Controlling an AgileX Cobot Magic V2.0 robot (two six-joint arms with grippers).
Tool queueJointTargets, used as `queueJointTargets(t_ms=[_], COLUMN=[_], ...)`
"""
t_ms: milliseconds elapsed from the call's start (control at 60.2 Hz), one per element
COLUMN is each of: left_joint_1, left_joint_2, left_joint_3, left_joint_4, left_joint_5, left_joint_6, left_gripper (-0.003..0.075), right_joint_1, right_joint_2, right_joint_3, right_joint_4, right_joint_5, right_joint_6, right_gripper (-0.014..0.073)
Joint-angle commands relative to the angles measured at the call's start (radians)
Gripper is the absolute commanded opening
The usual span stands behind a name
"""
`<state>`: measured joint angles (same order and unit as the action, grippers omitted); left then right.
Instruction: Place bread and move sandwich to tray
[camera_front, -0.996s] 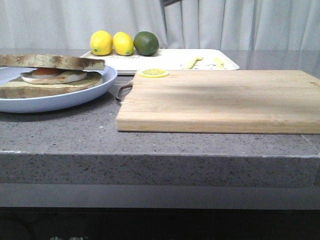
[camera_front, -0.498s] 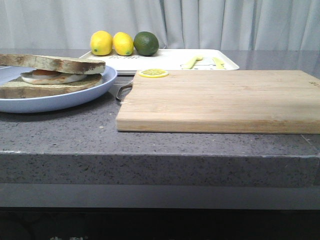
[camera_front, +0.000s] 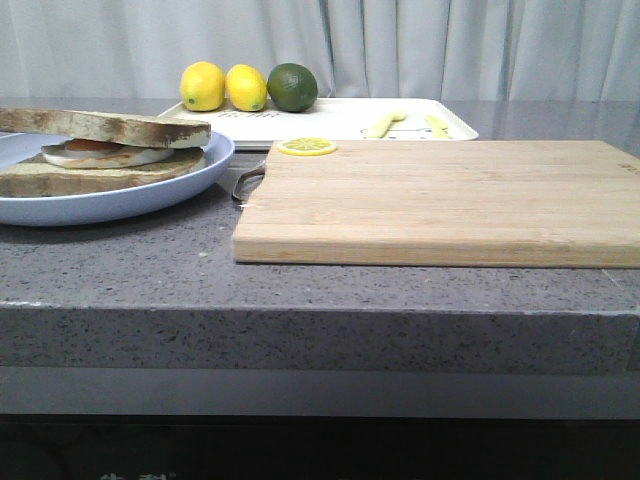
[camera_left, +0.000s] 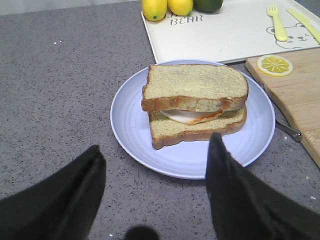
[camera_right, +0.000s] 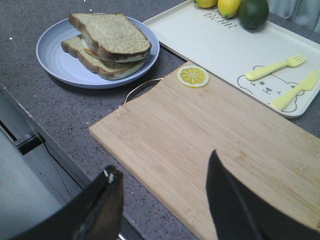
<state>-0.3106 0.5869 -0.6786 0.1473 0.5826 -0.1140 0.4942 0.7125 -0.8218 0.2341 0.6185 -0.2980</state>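
The bread (camera_left: 195, 85) lies as the top slice on the fried egg (camera_left: 190, 116) of the sandwich (camera_left: 195, 131), on the pale blue plate (camera_left: 130, 125). The stack also shows at the left of the front view (camera_front: 105, 125) and in the right wrist view (camera_right: 112, 32). The white tray (camera_front: 340, 118) lies behind the plate, at the back of the counter. My left gripper (camera_left: 155, 141) is open and empty above the counter, just short of the plate's near rim. My right gripper (camera_right: 163, 161) is open and empty above the near edge of the cutting board (camera_right: 210, 135). Neither gripper shows in the front view.
The wooden cutting board (camera_front: 440, 200) lies right of the plate, with a lemon slice (camera_front: 307, 147) on its back left corner. The tray holds two lemons (camera_front: 203, 85), a lime (camera_front: 292, 87), and a yellow fork (camera_right: 275, 68) and knife (camera_right: 295, 90). The counter's front edge is close.
The top slice has sunk slightly onto the egg and now tilts a little. A grey part at the top of the front view has left the view.
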Motion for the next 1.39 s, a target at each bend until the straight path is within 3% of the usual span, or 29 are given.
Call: queueJointTargets(t_ms=[0,266,382,548,631,764,930,1162,1378], left_joint_1=[-0.009,-0.004,0.031,0.174,0.248,0.373,0.482,0.550,0.550], left_joint_2=[0.009,0.116,0.217,0.374,0.435,0.528,0.642,0.774,0.883], left_joint_3=[-0.041,-0.202,-0.258,-0.335,-0.369,-0.403,-0.426,-0.443,-0.443], left_joint_4=[-0.008,0.014,0.018,-0.016,-0.096,-0.398,-0.634,-0.857,-0.941], left_joint_5=[-0.053,0.226,0.269,0.265,0.255,0.253,0.250,0.259,0.253], left_joint_6=[-0.003,-0.003,-0.003,-0.001,0.062,0.284,0.454,0.599,0.630], left_gripper=[0.0432,0.0432,0.0432,0.0432,0.0432,0.0432,0.0432,0.0432,0.0432], right_joint_1=[-0.001,-0.001,-0.001,-0.001,-0.001,-0.001,-0.001,-0.001,-0.001], right_joint_2=[-0.030,-0.034,-0.034,-0.034,-0.034,-0.034,-0.034,-0.034,-0.034], right_joint_3=[-0.001,0.001,0.001,0.001,0.001,0.001,0.001,0.001,0.001], right_joint_4=[-0.003,-0.003,-0.003,-0.003,-0.003,-0.003,-0.003,-0.003,-0.003], right_joint_5=[-0.103,-0.098,-0.098,-0.098,-0.098,-0.098,-0.098,-0.098,-0.098], right_joint_6=[-0.013,-0.013,-0.013,-0.013,-0.013,-0.013,-0.013,-0.013,-0.013], right_gripper=[0.0402,0.0402,0.0402,0.0402,0.0402,0.0402,0.0402,0.0402,0.0402])
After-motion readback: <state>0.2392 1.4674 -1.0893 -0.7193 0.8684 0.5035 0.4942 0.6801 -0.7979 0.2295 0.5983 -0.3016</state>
